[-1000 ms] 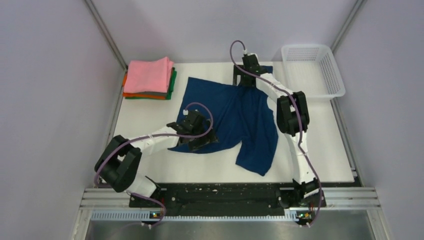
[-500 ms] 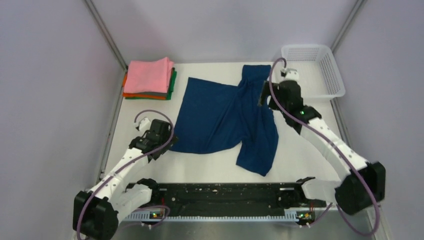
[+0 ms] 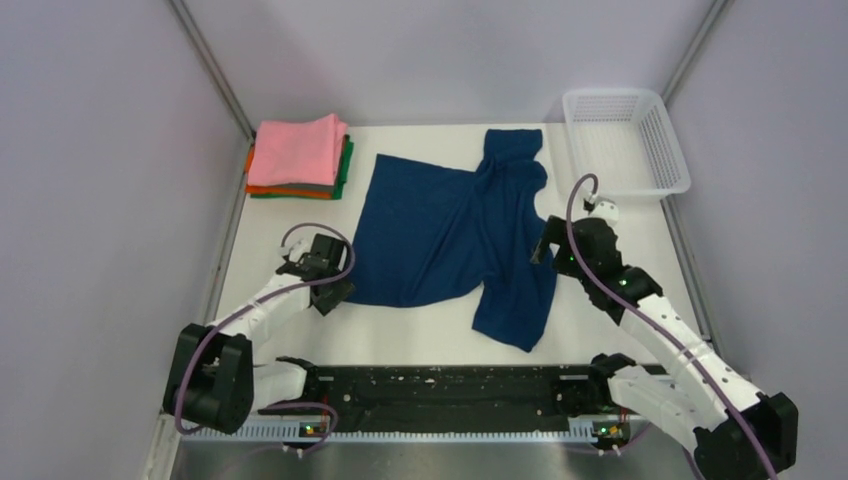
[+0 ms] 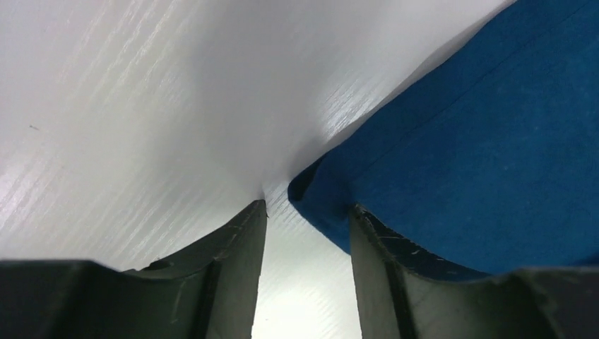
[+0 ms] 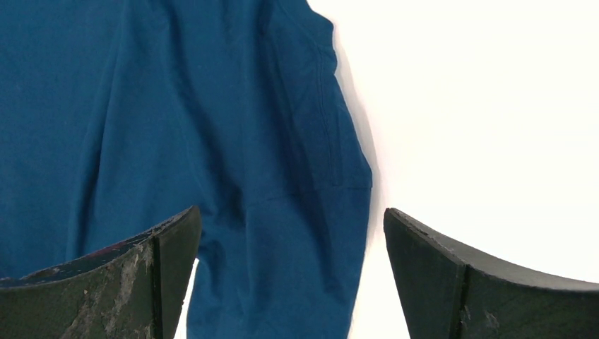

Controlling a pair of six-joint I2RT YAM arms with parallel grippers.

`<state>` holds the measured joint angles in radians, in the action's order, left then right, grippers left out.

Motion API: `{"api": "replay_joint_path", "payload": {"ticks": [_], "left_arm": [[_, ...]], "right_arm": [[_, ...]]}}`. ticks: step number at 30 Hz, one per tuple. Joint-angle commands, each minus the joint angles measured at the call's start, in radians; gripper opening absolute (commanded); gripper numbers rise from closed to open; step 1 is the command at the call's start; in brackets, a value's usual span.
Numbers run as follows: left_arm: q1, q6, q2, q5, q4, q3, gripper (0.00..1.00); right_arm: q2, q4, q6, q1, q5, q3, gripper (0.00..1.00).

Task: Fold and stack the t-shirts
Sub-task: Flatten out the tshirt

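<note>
A dark navy t-shirt (image 3: pixel 440 225) lies spread and rumpled mid-table, one part bunched towards the back (image 3: pixel 512 150). A stack of folded t-shirts (image 3: pixel 297 152), pink on top, sits at the back left. My left gripper (image 3: pixel 338 296) is open at the navy shirt's near left corner. In the left wrist view that corner (image 4: pixel 318 194) lies at the gap between the fingertips (image 4: pixel 307 206). My right gripper (image 3: pixel 541 250) is open above the shirt's right edge. In the right wrist view its jaws (image 5: pixel 289 212) stand wide apart over the blue cloth (image 5: pixel 212 127), holding nothing.
A white mesh basket (image 3: pixel 660 150) stands at the back right corner. Grey walls close in on both sides. Bare white table (image 3: pixel 620 230) shows to the right of the shirt and along the near edge (image 3: pixel 400 340).
My right arm has drawn back from the far end of the shirt to its right edge, leaving the cloth bunched near the basket. My left arm pulled off the shirt to its near left corner.
</note>
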<state>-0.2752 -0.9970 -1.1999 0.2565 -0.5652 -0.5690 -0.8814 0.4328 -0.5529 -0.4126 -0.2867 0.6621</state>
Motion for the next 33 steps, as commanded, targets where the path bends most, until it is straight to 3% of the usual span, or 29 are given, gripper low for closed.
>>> {"api": "replay_joint_path", "payload": {"ticks": [1, 5, 7, 9, 10, 14, 21, 24, 33], "left_arm": [[0.005, -0.013, -0.054, -0.046, 0.066, 0.022, 0.50], [0.005, -0.012, -0.088, -0.044, 0.090, 0.025, 0.41], [0.006, -0.007, -0.103, -0.060, 0.102, 0.016, 0.26], [0.005, -0.001, -0.116, -0.062, 0.106, 0.007, 0.05], [0.005, 0.003, -0.118, -0.057, 0.103, 0.002, 0.00], [0.006, 0.024, -0.105, -0.034, 0.089, -0.006, 0.00], [0.005, 0.034, -0.034, -0.001, 0.056, -0.007, 0.00], [0.005, 0.034, -0.010, 0.004, 0.039, -0.006, 0.00], [0.005, 0.044, 0.028, 0.007, 0.039, 0.020, 0.00]], "right_arm": [[0.009, 0.046, -0.032, -0.010, -0.045, 0.011, 0.99], [-0.010, 0.067, -0.039, -0.013, -0.045, 0.013, 0.99], [-0.013, 0.083, -0.043, -0.020, -0.048, 0.012, 0.99], [-0.015, 0.107, -0.048, -0.034, -0.048, 0.011, 0.99], [-0.016, 0.125, -0.052, -0.043, -0.047, 0.012, 0.99], [-0.029, 0.262, -0.090, -0.138, -0.044, 0.022, 0.96], [-0.021, 0.466, -0.292, -0.412, -0.016, -0.023, 0.87], [-0.061, 0.461, -0.355, -0.502, -0.021, -0.049, 0.82], [-0.284, 0.283, -0.341, -0.553, -0.020, -0.083, 0.65]]}}
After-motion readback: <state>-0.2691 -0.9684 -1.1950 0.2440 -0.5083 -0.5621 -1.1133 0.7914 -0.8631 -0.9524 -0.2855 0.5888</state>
